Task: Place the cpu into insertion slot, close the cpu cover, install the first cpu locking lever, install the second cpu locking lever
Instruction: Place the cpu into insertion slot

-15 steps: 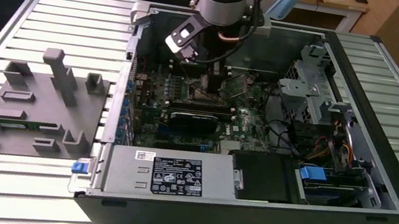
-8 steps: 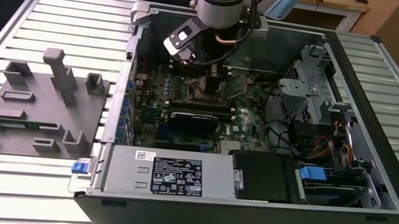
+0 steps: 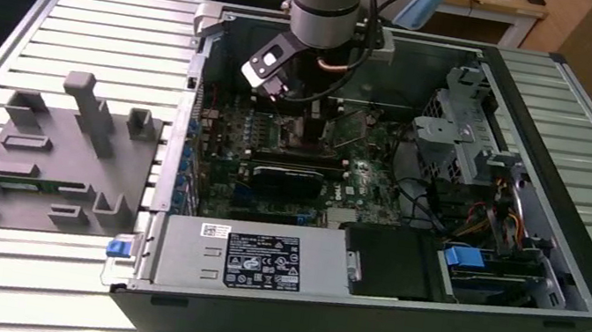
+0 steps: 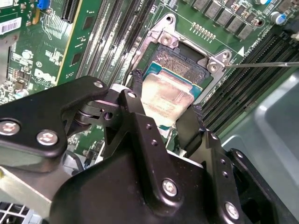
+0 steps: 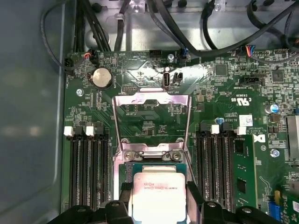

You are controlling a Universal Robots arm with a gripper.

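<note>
Table: pale slatted metal table carrying an open black computer case. A grey moulded fixture sits beside it on the exterior view's left.
Claw: my claw reaches down into the case. Its two black fingers are narrowed to chip width and pinch the cpu by two opposite edges.
Cpu: flat square chip with a dull silver-tan lid, faint print and a thin green border. I hold it over the insertion slot and it hides most of it. I cannot tell whether it is seated.
Slot: a dark pin field shows past the chip's far edge, inside a silver rim with screws at the corners.
Cover: the cpu cover, a thin silver frame with a large window, is swung back open beyond the slot.
Clearance: long black memory slots run close along both sides of my fingers. A thin metal rod juts out from one rim corner.
Board: green motherboard with a coin cell. Black cables lie along the case wall beyond the cover.
Case edge: a grey power supply fills the near side in the exterior view.
</note>
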